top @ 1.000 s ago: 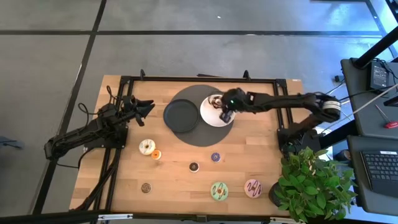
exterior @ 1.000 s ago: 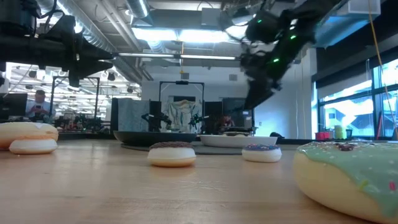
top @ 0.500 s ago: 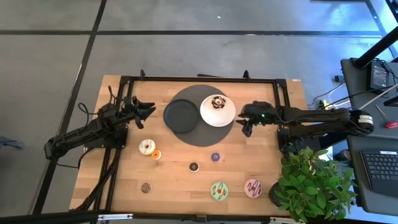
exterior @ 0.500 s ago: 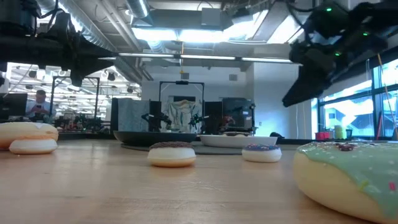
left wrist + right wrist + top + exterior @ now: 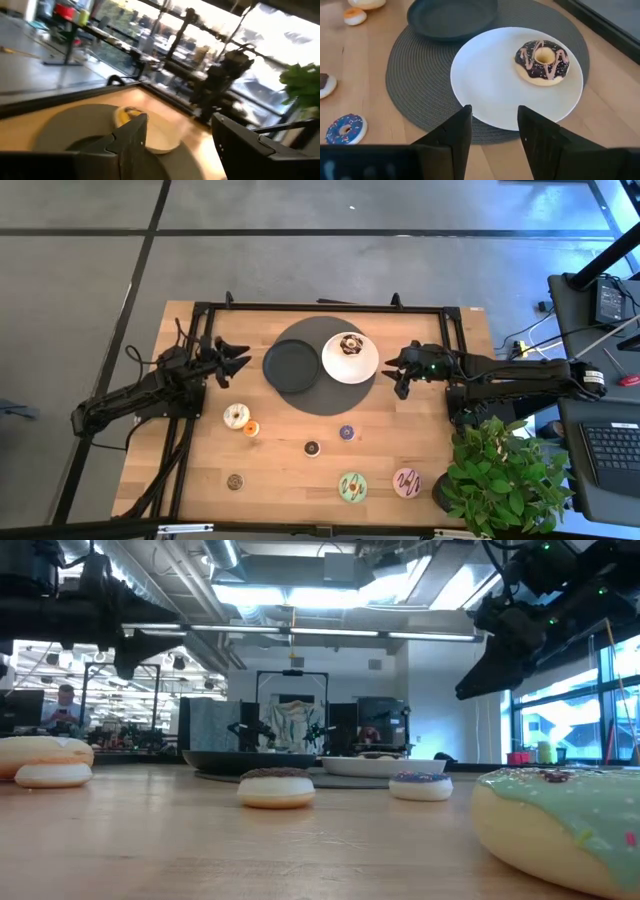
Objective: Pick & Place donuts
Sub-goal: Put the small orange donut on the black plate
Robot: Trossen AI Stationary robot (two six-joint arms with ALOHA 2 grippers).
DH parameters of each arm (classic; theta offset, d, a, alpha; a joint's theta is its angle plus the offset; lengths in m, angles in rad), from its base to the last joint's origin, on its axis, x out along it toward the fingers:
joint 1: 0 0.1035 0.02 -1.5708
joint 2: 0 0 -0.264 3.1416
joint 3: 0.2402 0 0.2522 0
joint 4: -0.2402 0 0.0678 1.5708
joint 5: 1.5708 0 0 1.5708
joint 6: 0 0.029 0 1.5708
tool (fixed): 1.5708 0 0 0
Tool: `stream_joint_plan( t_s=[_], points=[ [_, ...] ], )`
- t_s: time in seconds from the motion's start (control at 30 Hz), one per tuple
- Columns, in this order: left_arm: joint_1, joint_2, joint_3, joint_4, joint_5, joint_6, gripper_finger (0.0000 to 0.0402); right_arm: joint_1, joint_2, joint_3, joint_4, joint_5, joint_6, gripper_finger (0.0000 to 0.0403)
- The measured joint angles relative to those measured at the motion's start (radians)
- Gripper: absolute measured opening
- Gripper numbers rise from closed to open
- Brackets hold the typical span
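Wooden table (image 5: 400, 435) in an open workshop, glass walls and ceiling pipes behind, seen level in the low view. At centre back, grey round mat (image 5: 310, 395) carrying two plates side by side — black plate (image 5: 290, 365) bare, white plate (image 5: 350, 360) holding a chocolate donut (image 5: 542, 61) with pink drizzle, set toward its far edge.

Right gripper (image 5: 400, 372) raised off the table just beside the white plate, fingers spread and holding nothing; plate and donut straight ahead in its wrist view. Left gripper (image 5: 233, 355) off to the left of the black plate, also spread and empty, well above the wood.

Loose on the table nearer the front: white donut (image 5: 236, 416) touching a small orange one (image 5: 251, 429), blue mini (image 5: 346, 433) and brown mini (image 5: 312, 448) mid-table, another small brown (image 5: 234, 481) at front left, green donut (image 5: 352, 486) and pink donut (image 5: 406, 481) at the front edge — beside a potted plant (image 5: 505, 475).
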Motion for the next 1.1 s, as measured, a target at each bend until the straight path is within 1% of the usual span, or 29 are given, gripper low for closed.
stream_joint_plan(
  t_s=[0.07,0.13,0.27,0.43,0.53,0.63,0.7,0.87,0.97,1.1],
  points=[
    [-0.006,0.005,0.001,0.050,0.069,-0.017,0.0213,-0.002,0.000,0.000,0.000,0.009,0.000,0.0161],
    [-0.027,0.018,0.006,0.083,0.107,0.006,0.0210,-0.002,0.000,0.000,0.000,0.046,0.000,0.0161],
    [-0.090,0.079,0.061,0.086,0.101,0.108,0.0207,-0.003,0.000,0.000,0.001,0.134,0.004,0.0161],
    [-0.186,0.230,0.163,0.046,0.092,0.246,0.0207,-0.003,0.000,0.000,0.014,0.148,0.005,0.0161],
    [-0.243,0.351,0.253,-0.039,0.042,0.317,0.0207,-0.003,0.000,0.000,0.041,0.148,0.005,0.0161],
    [-0.295,0.492,0.353,-0.138,-0.032,0.319,0.0207,-0.003,0.000,0.000,0.068,0.148,0.005,0.0161],
    [-0.329,0.586,0.415,-0.213,-0.061,0.326,0.0207,-0.003,0.000,0.000,0.074,0.148,0.005,0.0161],
    [-0.406,0.797,0.559,-0.445,-0.088,0.329,0.0207,-0.003,0.000,0.000,0.073,0.148,0.005,0.0161],
    [-0.449,0.897,0.619,-0.575,-0.094,0.331,0.0207,-0.003,0.000,0.000,0.073,0.148,0.004,0.0161],
    [-0.511,1.010,0.663,-0.673,-0.069,0.423,0.0207,-0.003,0.000,0.000,0.073,0.170,0.004,0.0161]
  ],
)
